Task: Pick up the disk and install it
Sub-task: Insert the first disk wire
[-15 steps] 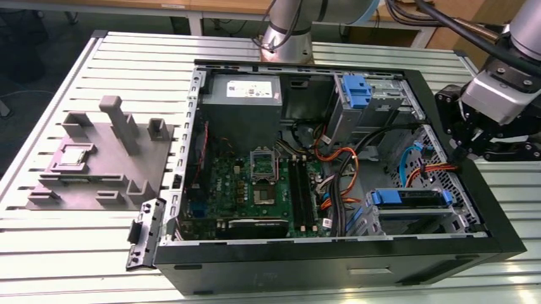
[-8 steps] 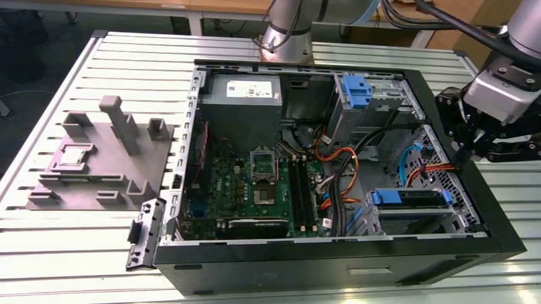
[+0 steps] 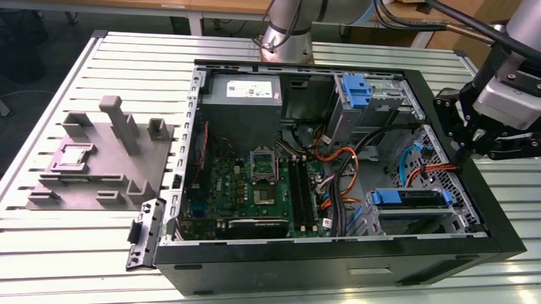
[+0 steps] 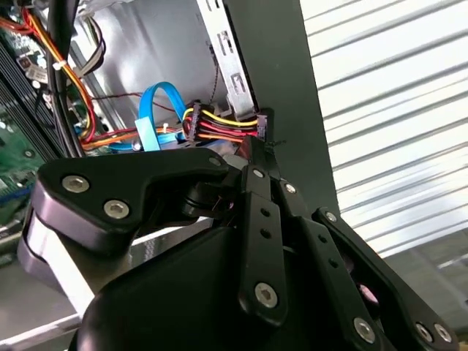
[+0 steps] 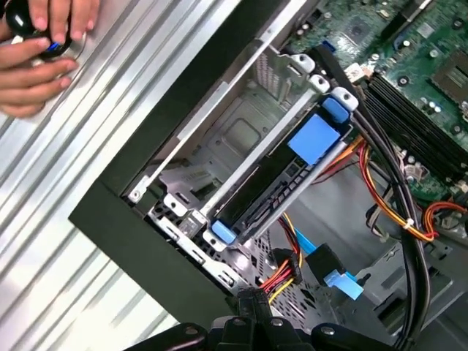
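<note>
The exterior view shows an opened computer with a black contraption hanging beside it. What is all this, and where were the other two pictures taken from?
The contraption is the gripper, the "hand" of a robot arm whose base stands behind the computer case. The exterior view comes from a camera off the arm. The two wrist views come from cameras riding on the arm, looking past the gripper into the case.

The case lies open on a slatted metal table, beside a grey plastic fixture. Inside are the green motherboard and the power-supply box. The disk, with its blue rails, appears to sit in its metal cage already. The gripper hangs above that corner. A person's hands rest on the table in the first wrist view.
</note>
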